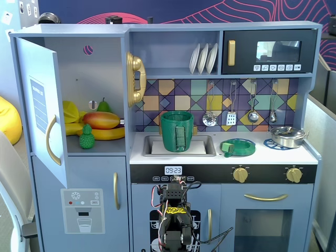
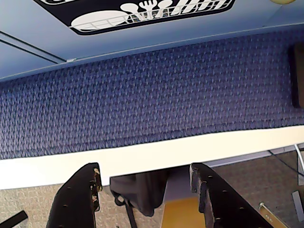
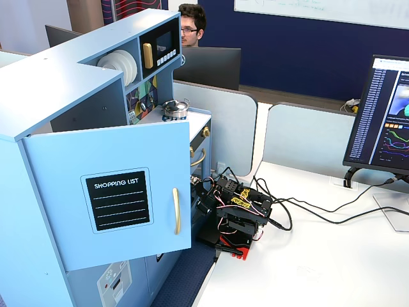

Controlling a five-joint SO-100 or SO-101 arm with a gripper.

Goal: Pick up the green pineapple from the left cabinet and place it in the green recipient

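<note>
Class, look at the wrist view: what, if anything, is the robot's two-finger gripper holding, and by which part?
Nothing. The black two-finger gripper is open and empty; the small dark green toy pineapple sits in the open cabinet.

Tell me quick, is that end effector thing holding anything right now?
End effector: open, holding nothing; in the wrist view its two fingers stand apart over the white table edge and the floor.

The arm (image 1: 176, 220) sits folded low, jaws parted and empty.

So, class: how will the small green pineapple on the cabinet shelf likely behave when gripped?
The green pineapple looks like rigid toy plastic, probably light. Its bumpy body should resist slipping. Standing upright on a narrow base beside the banana, it may tip if nudged.
</note>
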